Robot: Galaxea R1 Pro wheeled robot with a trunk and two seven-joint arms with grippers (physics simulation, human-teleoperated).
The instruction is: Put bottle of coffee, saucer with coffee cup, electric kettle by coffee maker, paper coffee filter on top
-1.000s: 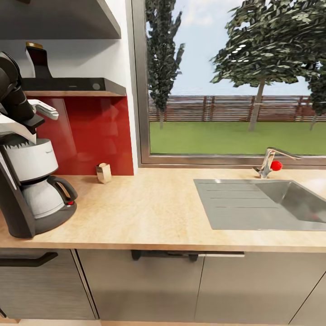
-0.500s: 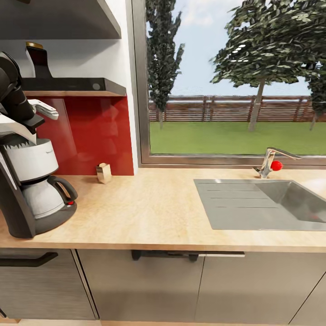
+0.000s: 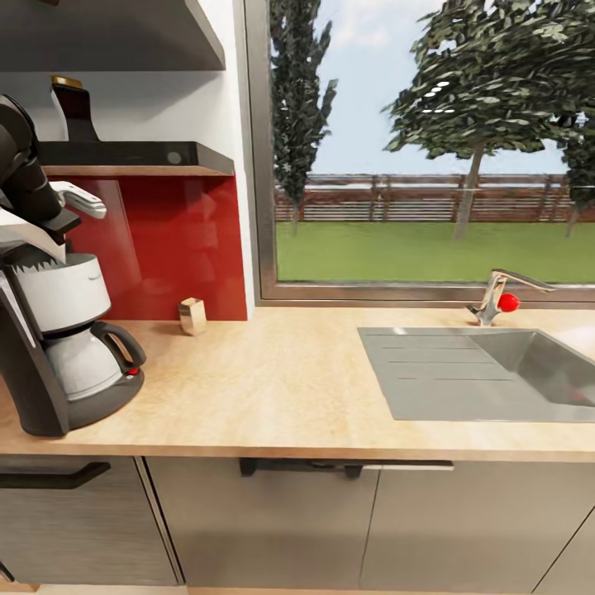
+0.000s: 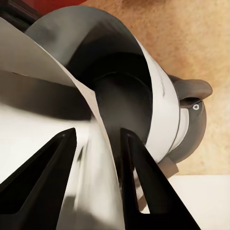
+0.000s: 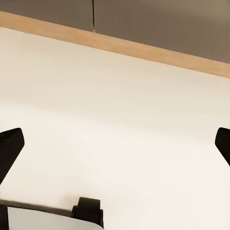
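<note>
Upright coffee maker (image 3: 62, 347), bottle of coffee (image 3: 74, 107) seemingly shelved.

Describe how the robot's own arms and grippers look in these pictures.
In the head view the left arm has a rounded glossy black segment, then a black block. The left gripper has two flat, tapering matte black fingers. The right gripper has black fingers too, with a white housing and a small black cylindrical knob behind.

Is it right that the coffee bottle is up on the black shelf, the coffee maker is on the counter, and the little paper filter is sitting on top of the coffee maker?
Not quite. In the left wrist view the paper coffee filter is between the left gripper's fingers, at the top of the coffee maker. The rest holds: the bottle of coffee is on the kitchen shelf, and the coffee maker is on the countertop.
</note>
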